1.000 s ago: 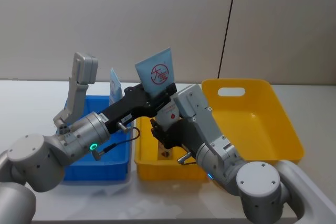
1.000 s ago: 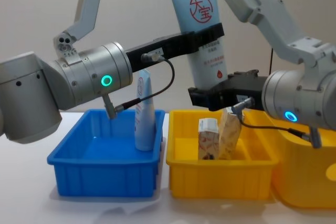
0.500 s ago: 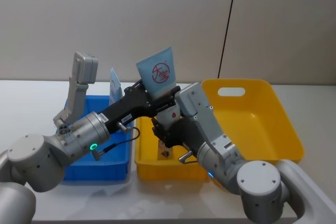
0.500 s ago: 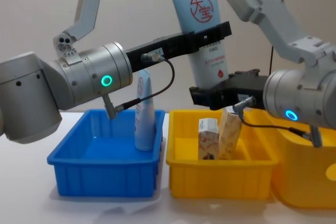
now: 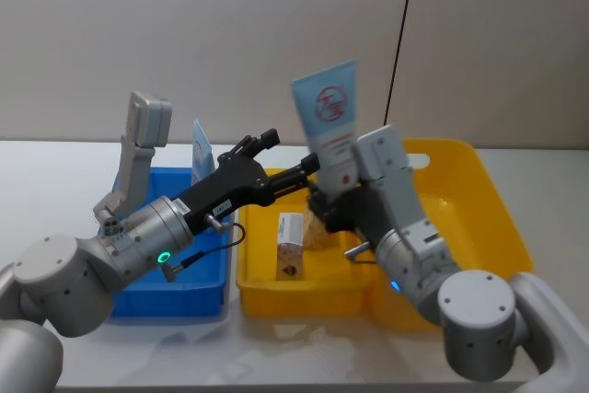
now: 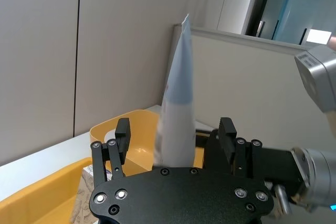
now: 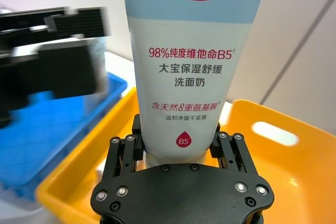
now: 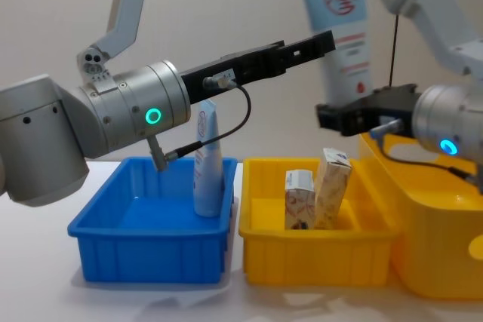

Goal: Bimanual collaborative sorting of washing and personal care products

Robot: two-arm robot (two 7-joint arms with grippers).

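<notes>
Handed over, smooth red-logo tube stands clamped in right gripper; left gripper released.

Probably a lab or office test room: plain beige wall panels split by a dark seam, a white table carrying a blue bin and yellow bins, and glazed partitions beyond.
</notes>
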